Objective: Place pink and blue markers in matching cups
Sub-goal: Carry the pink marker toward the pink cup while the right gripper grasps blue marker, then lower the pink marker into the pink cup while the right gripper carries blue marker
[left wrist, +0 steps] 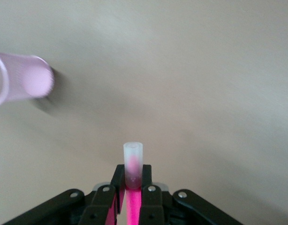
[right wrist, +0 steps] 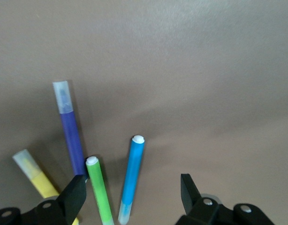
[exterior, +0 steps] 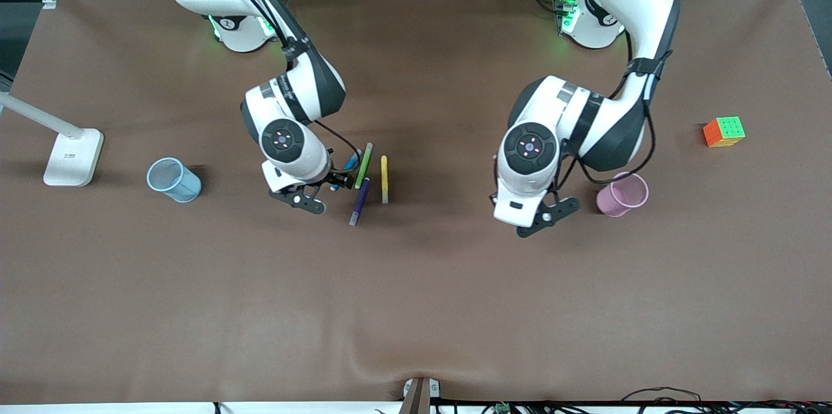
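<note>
Left wrist view: left end effector (left wrist: 133, 190) grips pink marker (left wrist: 132, 164).

A brown worktop (exterior: 416, 297) carries the clutter. Near its middle lie four pens: a blue pen, a green pen (exterior: 364, 166), a purple pen (exterior: 359, 201) at about six o'clock from it, seemingly touching it end to end, and a yellow pen (exterior: 384, 179) just beside both at three o'clock. A multicoloured puzzle cube (exterior: 723, 131) sits at the worktop's three o'clock side. A white lamp base (exterior: 73, 156) stands at nine o'clock, its arm (exterior: 32, 114) slanting off toward ten.
</note>
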